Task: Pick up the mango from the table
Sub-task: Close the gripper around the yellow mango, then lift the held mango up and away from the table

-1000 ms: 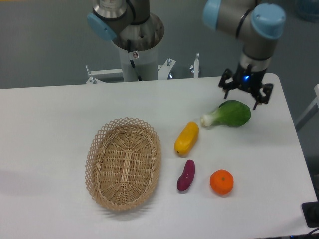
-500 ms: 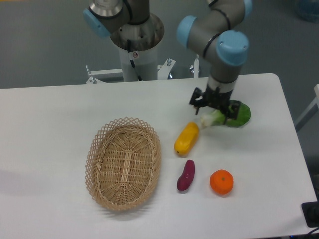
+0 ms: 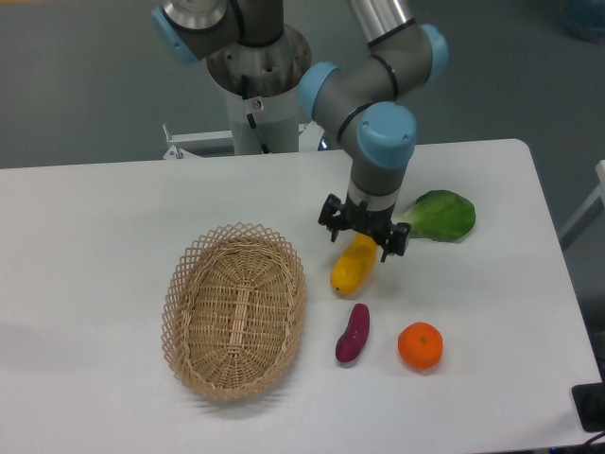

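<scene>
Robot lab: pedestal-mounted arm (image 3: 378,142), white table (image 3: 95,246)

No text, label, brand or number can be read on anything here.

Gripper (image 3: 363,236) hangs directly over upper end of mango (image 3: 352,266), fingers spread either side of it; contact w/ fruit can't be told. Mango lies on white worktop (image 3: 95,236), long axis tilted, just right of wicker basket (image 3: 234,309). Purple sweet potato (image 3: 353,333) below mango, apart from it. Round orange (image 3: 420,345) right of sweet potato, near but not touching. Green leafy veg (image 3: 437,216) right of gripper, stem end hidden behind it.
</scene>
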